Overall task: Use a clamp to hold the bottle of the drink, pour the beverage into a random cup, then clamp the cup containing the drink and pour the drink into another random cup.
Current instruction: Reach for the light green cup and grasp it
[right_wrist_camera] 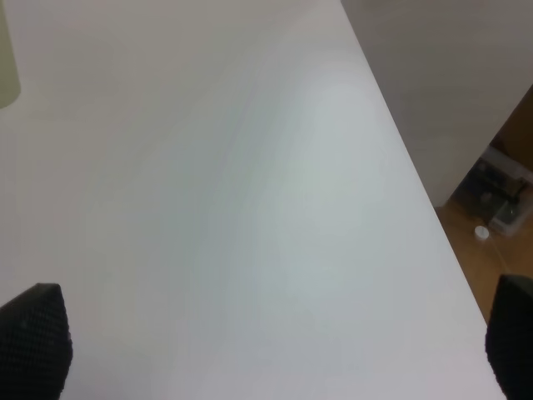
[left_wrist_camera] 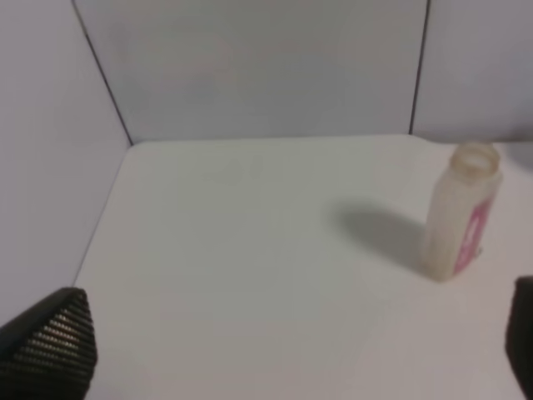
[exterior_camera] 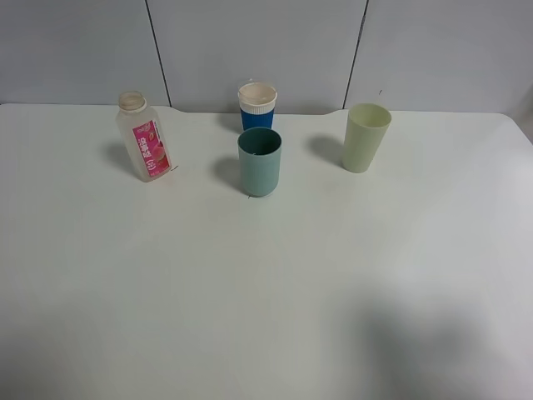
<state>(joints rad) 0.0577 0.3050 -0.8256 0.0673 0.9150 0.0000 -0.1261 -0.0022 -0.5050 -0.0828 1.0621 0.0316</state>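
The bottle (exterior_camera: 146,137), clear with a pink-and-white label and no cap, stands upright at the table's back left; it also shows in the left wrist view as the bottle (left_wrist_camera: 462,217). The beverage cannot be made out inside it. The teal tumbler (exterior_camera: 260,162) stands at the middle back. The tall pale yellow-green tumbler (exterior_camera: 366,137) stands to its right, and a sliver of the pale tumbler (right_wrist_camera: 7,62) shows in the right wrist view. My left gripper (left_wrist_camera: 287,350) is open and empty, well short of the bottle. My right gripper (right_wrist_camera: 273,350) is open over bare table. Neither arm shows in the high view.
A blue cup with a white rim (exterior_camera: 257,107) stands just behind the teal tumbler. The white table (exterior_camera: 266,292) is backed by grey wall panels (exterior_camera: 258,50). Its right edge (right_wrist_camera: 416,183) drops to a wooden floor with small clutter (right_wrist_camera: 500,200).
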